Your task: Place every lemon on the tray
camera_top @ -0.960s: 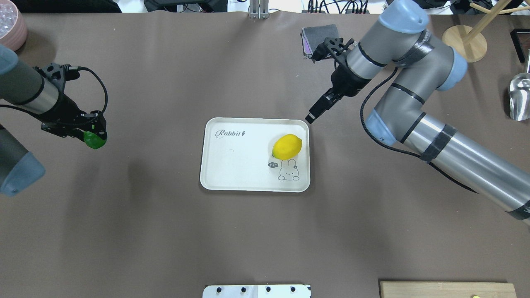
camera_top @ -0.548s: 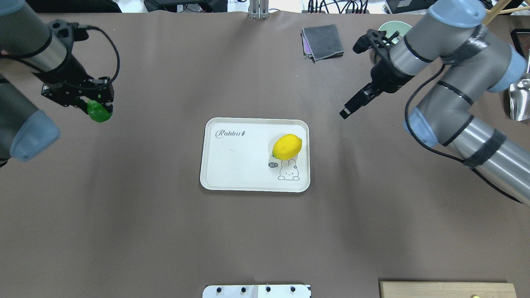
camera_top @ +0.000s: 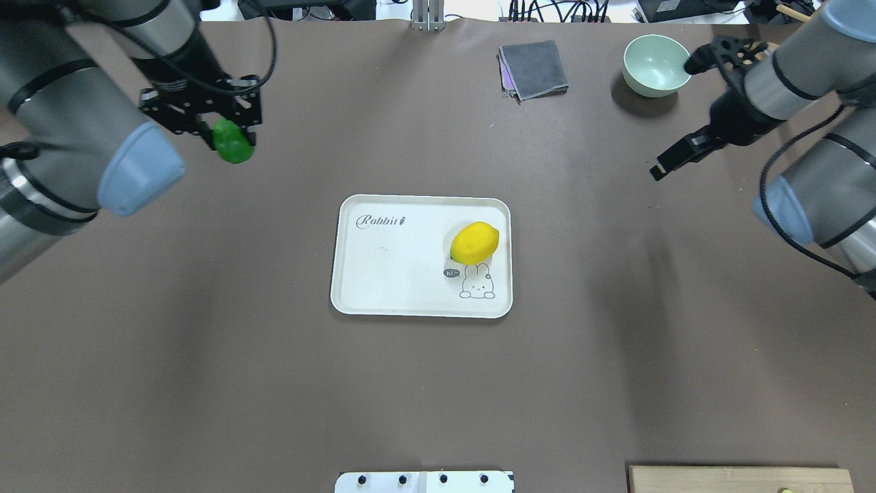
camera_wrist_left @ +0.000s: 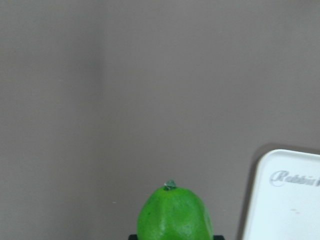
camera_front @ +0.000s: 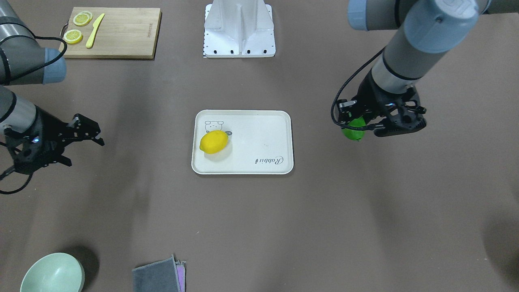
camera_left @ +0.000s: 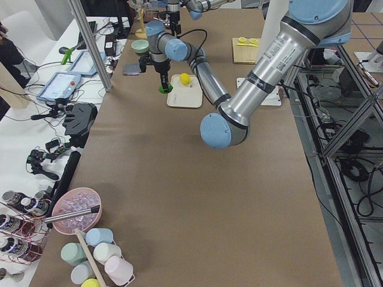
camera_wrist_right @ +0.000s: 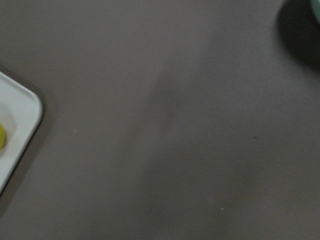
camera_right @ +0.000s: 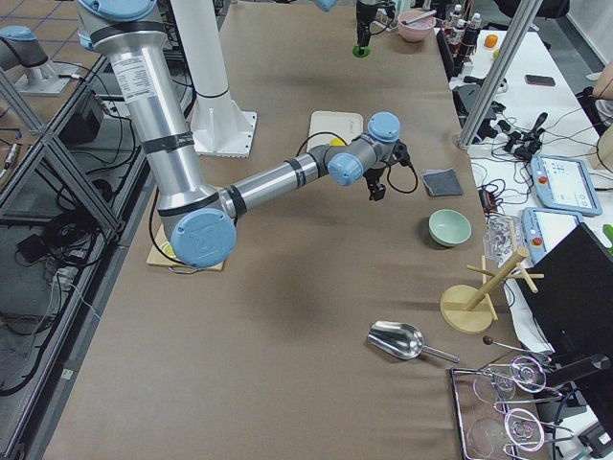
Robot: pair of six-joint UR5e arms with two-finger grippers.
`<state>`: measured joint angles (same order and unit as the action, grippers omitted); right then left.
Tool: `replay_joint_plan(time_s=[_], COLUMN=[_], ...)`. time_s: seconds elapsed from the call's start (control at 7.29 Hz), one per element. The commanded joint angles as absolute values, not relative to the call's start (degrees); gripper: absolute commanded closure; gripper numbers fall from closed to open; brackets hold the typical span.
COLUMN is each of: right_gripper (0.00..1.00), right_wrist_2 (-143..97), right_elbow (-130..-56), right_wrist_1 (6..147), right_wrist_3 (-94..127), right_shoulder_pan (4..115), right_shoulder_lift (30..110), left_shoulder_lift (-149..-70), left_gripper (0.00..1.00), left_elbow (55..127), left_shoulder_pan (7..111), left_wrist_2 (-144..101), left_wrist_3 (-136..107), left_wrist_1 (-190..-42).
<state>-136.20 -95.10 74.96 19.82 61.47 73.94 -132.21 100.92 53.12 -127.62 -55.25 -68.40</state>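
Silver-grey tubular arms point(camera_top: 58, 103), pale-blue joint caps point(camera_top: 140, 168), black wrists point(camera_front: 367, 96), looping black cables point(camera_front: 335, 100).

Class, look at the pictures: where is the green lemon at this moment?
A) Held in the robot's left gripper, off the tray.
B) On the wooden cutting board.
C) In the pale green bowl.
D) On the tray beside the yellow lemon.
A: the green lemon is clamped in the left gripper, away from the tray, where only the yellow lemon lies.
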Motion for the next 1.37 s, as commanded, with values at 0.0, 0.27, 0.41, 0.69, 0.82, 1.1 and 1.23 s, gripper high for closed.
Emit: replay_joint_plan(time_s=[0.0,0.27,0.41,0.69,0.82,1.1,1.23], right_gripper=[0.02,0.02,0.02,0.01,0.01,0.01,0.01], right_wrist_2=[-134.91,-134.83,-134.48,-134.3,-134.3,-134.38,-134.3], right_elbow=[-94.75,-93.87,-93.69,-94.3,-94.48,-94.57,-94.57], right_wrist_1=[76.64,80.22,82.16,86.55,88.66,88.77,88.77], right_wrist_3=[20.13,20.13,20.13,19.34,19.25,18.81,18.11], right_shoulder_pan=[66.68,71.34,73.8,78.29,79.18,81.11,81.82], right_shoulder_lift=[78.82,80.5,80.86,82.78,83.14,85.77,86.56], left_shoulder_lift=[-140.34,-141.06,-141.33,-141.85,-141.94,-141.86,-141.68], left_gripper=[1.0,1.0,1.0,1.0,1.0,0.6,0.38], left_elbow=[94.94,89.5,87.65,80.63,79.03,76.91,76.82], left_shoulder_pan=[45.48,42.21,39.84,35.7,35.34,34.02,33.75], left_wrist_2=[-121.68,-121.12,-117.98,-114.55,-114.0,-113.21,-112.94], left_wrist_3=[-60.98,-60.99,-61.26,-65.28,-65.22,-65.3,-65.39], left_wrist_1=[-68.46,-74.5,-77.23,-86.0,-86.65,-89.29,-89.38])
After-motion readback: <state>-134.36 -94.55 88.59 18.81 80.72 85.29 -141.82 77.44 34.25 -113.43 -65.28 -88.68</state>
